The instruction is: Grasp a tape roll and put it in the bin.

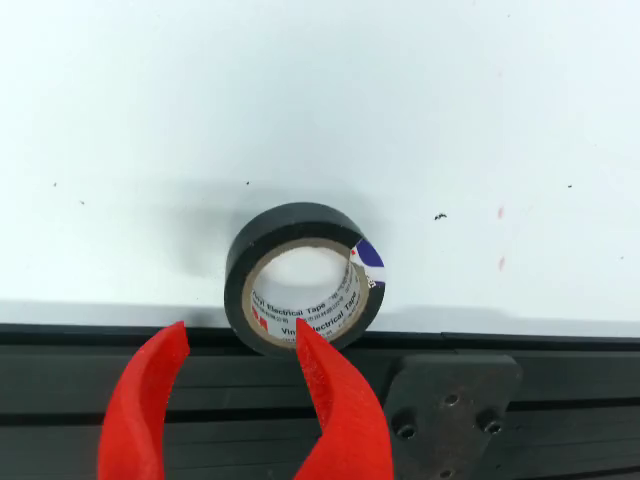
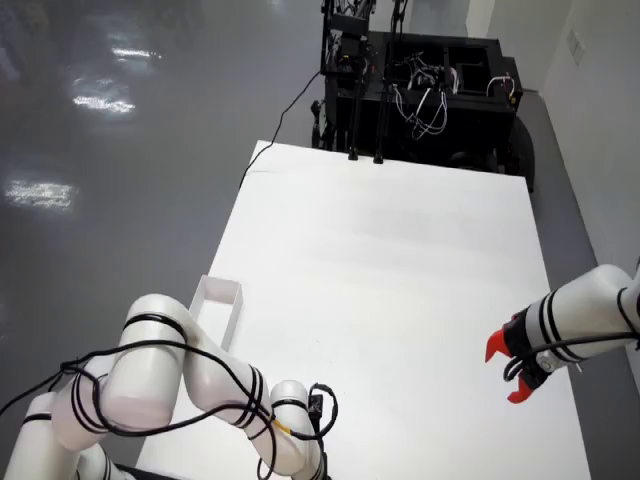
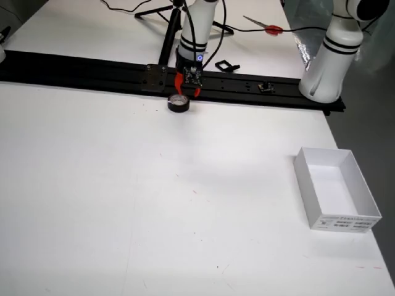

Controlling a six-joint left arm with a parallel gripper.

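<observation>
a robotics lab: a wide white bench (image 2: 400, 290) stands on a glossy grey poured floor (image 2: 120, 130), white jointed robot arms (image 3: 330, 55) are mounted along a black slotted aluminium rail (image 3: 80, 69), and a black equipment rack hung with loose cables (image 2: 430, 85) sits at the bench's far end.

- The working arm (image 3: 196, 24) is white, smooth and round like a tube, with black rings around it.
- Its gripper (image 1: 240, 410) has two bright red fingers (image 1: 345, 410) that curve to a point.
- A small black block with a tiny blue light sits just above the fingers.
- A black cable runs along the arm.
</observation>
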